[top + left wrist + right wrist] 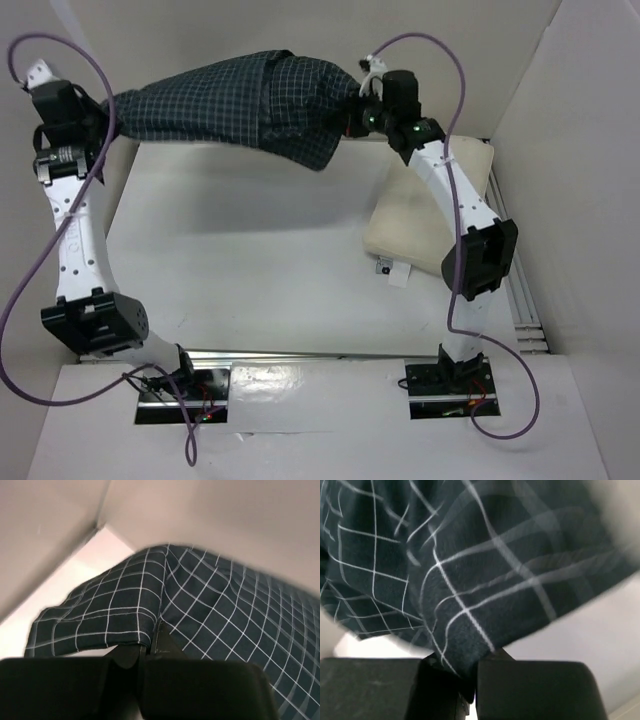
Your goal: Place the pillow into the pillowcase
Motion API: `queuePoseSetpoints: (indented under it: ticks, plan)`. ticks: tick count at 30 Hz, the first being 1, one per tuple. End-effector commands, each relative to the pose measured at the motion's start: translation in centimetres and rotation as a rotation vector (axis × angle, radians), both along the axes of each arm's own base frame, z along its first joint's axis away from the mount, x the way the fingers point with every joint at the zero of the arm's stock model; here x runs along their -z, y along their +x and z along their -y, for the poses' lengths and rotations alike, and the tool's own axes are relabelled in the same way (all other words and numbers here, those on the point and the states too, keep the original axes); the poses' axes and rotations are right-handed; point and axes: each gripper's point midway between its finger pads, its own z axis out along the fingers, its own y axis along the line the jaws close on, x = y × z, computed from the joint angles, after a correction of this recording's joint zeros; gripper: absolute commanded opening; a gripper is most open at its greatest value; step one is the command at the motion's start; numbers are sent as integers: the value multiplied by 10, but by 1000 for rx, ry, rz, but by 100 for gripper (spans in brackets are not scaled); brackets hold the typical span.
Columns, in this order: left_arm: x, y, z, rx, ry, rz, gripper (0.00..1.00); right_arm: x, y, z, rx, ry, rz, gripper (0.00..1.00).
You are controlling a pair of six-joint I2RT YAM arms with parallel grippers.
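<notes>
The pillowcase (250,100), dark green-black cloth with a fine white check, hangs stretched in the air across the far side of the table. My left gripper (112,112) is shut on its left end. My right gripper (352,115) is shut on its right end. In the left wrist view a hemmed fold of the pillowcase (210,605) runs into the closed left gripper (150,647). The right wrist view shows a bunch of the pillowcase (485,565) pinched in the right gripper (472,672). The cream pillow (415,225) lies flat at the right, partly under my right arm.
White walls (590,130) box the table in at the left, back and right. A small white tag (392,270) lies beside the pillow's near corner. Metal rails run along the near edge (320,356) and the right side (528,305).
</notes>
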Motion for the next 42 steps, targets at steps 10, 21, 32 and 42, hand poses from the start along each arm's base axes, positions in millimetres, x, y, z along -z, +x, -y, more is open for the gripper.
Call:
queuePoseSetpoints:
  ticks: [10,21,32,42]
  plan:
    - [308,-141,27,-205,-269,-642,24,268,-106,7,-201,-154,-677,34]
    - [298,-145,15,-307,-245,-747,100,246,-86,47,9,-242,-575,81]
    - [217,-102,13,-246,-154,-588,100,168,14,174,537,-297,-388,100]
    - [217,-27,83,195,-68,-491,100,309,12,190,506,-503,-638,98]
